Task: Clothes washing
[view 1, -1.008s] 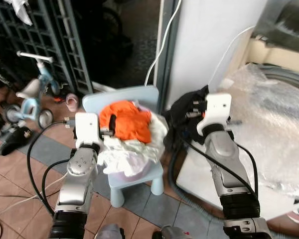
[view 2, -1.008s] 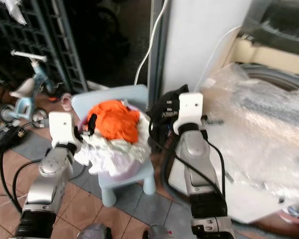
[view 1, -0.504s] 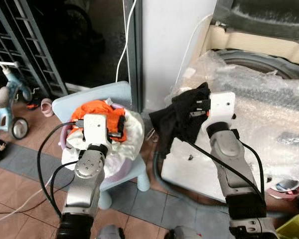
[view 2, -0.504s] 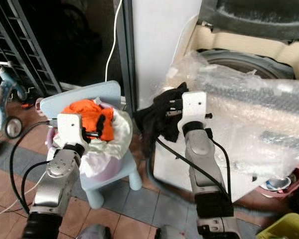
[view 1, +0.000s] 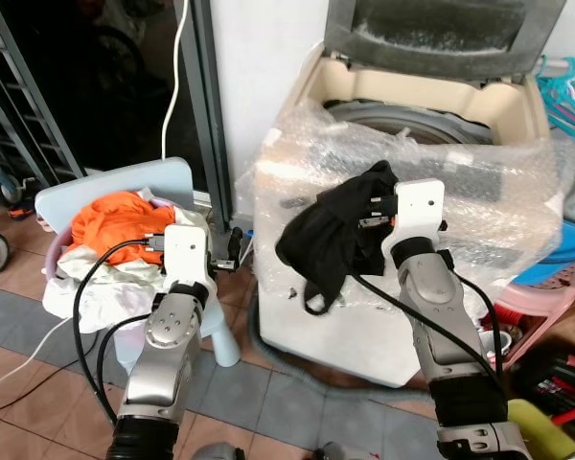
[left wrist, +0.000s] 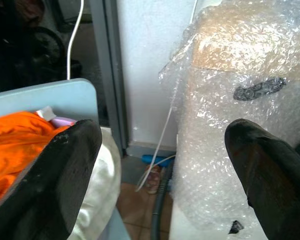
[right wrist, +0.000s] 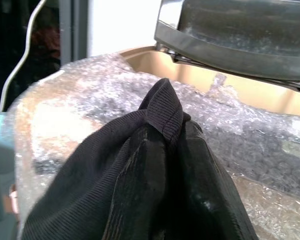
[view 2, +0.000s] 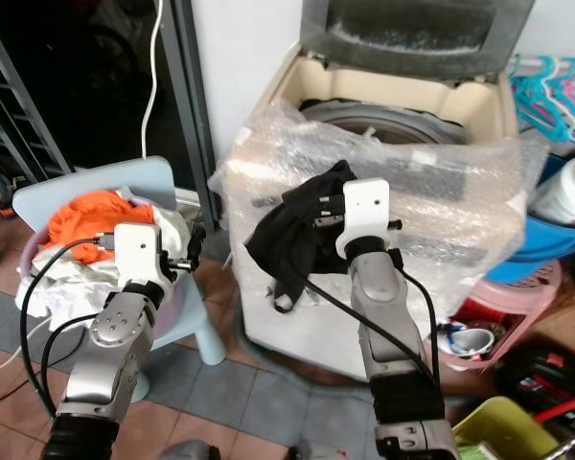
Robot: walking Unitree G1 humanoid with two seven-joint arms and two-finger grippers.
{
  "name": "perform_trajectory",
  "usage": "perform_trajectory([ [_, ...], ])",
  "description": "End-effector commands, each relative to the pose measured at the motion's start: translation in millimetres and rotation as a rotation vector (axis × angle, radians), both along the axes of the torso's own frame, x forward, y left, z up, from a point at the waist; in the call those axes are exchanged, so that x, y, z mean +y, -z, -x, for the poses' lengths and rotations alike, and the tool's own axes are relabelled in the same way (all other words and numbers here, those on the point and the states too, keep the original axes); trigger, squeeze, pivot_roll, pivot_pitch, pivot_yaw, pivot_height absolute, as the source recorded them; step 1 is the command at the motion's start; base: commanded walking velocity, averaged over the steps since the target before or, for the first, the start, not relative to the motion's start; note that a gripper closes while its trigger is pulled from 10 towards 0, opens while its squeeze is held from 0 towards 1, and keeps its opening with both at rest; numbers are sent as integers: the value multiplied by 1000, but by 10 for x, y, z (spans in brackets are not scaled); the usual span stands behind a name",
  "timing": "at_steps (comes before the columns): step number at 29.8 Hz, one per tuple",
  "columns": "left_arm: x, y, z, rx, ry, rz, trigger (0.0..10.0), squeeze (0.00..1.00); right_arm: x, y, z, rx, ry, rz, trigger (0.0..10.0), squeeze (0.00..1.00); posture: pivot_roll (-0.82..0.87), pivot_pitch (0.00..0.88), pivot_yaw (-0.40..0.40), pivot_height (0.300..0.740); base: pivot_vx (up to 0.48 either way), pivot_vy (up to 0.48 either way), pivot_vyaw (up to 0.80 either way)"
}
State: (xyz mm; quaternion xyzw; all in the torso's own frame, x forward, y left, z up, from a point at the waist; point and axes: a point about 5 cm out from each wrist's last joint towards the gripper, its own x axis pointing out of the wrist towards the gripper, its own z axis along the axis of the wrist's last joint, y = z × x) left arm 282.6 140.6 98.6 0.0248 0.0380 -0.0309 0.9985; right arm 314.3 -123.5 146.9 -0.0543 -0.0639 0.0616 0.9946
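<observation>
Before open washing machine (view 1: 431, 105), right gripper (view 1: 372, 206) apparently pinches black garment (view 1: 331, 235).

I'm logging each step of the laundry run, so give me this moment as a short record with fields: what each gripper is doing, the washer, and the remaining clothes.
right gripper: shut on black garment, held up in front of the washer
left gripper: open, holding nothing, between the chair and the washer
washing machine: top-loader, lid raised, front wrapped in bubble wrap
laundry pile: orange garment over white clothes, on the light blue chair
stage: black garment not yet in the drum
</observation>
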Motion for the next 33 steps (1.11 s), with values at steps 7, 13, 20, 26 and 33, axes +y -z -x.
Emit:
perform_trajectory([
  [7, 35, -96, -45, -33, -1, 29, 10000, 0, -36, -152, -30, -70, -2, 21, 10000, 0, -59, 0, 25, 740, 0, 0, 0],
  [13, 35, -96, -47, -35, 0, 32, 10000, 0, -10, -157, -25, -77, -23, 26, 10000, 0, -61, 0, 26, 740, 0, 0, 0],
  [20, 29, -96, -47, -39, 2, 47, 10000, 0, 142, -288, -12, -165, -141, 130, 10000, 0, -64, 0, 25, 740, 352, 0, 0],
  [26, 45, -71, -29, -26, -6, 47, 10000, 0, 233, -407, -37, -208, -246, 167, 10000, 0, -64, 0, 20, 740, 480, 0, 0],
  [33, 30, -61, -26, -19, -4, 52, 10000, 0, 357, -768, -154, -303, -384, 193, 10000, 0, -65, 0, 24, 740, 476, 0, 0],
])
